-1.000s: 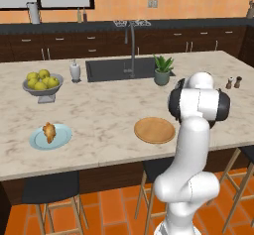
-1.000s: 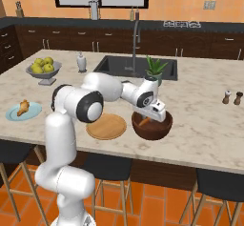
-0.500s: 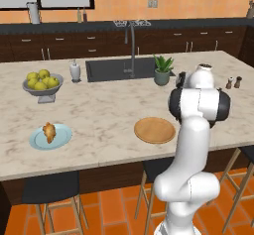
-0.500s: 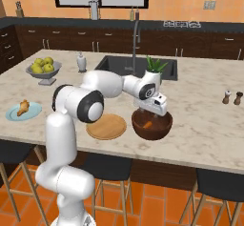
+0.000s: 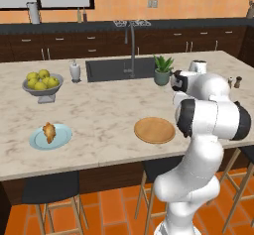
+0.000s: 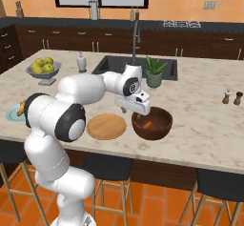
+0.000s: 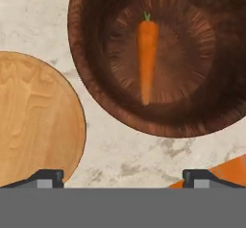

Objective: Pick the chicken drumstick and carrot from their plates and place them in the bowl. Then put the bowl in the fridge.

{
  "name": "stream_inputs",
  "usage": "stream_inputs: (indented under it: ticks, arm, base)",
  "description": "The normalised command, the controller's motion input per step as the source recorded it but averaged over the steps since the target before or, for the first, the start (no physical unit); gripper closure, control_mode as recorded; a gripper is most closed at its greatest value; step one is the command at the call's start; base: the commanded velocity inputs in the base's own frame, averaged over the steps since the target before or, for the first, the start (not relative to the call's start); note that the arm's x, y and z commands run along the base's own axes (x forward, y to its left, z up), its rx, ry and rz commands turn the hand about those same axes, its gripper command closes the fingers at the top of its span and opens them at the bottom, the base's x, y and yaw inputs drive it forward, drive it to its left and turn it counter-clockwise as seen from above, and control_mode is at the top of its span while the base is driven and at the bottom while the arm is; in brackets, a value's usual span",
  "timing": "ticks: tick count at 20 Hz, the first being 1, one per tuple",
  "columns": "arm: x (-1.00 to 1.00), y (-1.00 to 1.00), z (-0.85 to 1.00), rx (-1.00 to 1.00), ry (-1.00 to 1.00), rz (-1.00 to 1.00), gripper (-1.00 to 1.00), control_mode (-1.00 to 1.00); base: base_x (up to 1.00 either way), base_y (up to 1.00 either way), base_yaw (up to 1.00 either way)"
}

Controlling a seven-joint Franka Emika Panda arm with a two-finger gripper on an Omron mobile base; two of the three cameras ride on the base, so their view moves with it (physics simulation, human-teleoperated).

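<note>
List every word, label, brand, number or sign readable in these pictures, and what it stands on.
None: no readable text on anything.
The bowl, the carrot in it and the wooden plate are plain.
The soap bottle and the shakers show no legible label.

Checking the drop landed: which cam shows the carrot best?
Hand view: the carrot lies full-length on the floor of the bowl, seen from straight above. Right base view shows only a small orange sliver inside the bowl. In the left base view the arm stands in front of that spot.
</note>
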Motion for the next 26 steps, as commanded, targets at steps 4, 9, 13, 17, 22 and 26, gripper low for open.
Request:
stream_inputs:
  ticks: [4,9,13,17,22,26]
  arm:
    - [-0.72,1.0,0.0,-0.01,0.0,0.0,-1.0,-1.0]
    - [-0.08,1.0,0.01,0.0,0.0,0.03,-1.0,-1.0]
    - [0.0,1.0,0.0,0.0,0.0,0.07,-1.0,-1.0]
    - [0.0,1.0,0.0,0.0,-0.02,0.11,-1.0,-1.0]
    - [0.0,1.0,0.01,-0.03,-0.05,0.15,-1.0,-1.0]
    - [0.01,1.0,0.02,-0.03,-0.24,0.16,-1.0,-1.0]
  base:
    - [0.0,0.0,0.0]
    - [0.0,0.0,0.0]
    - [0.0,0.0,0.0]
    - [0.0,0.0,0.0]
    - [0.0,0.0,0.0]
    - [0.0,0.0,0.0]
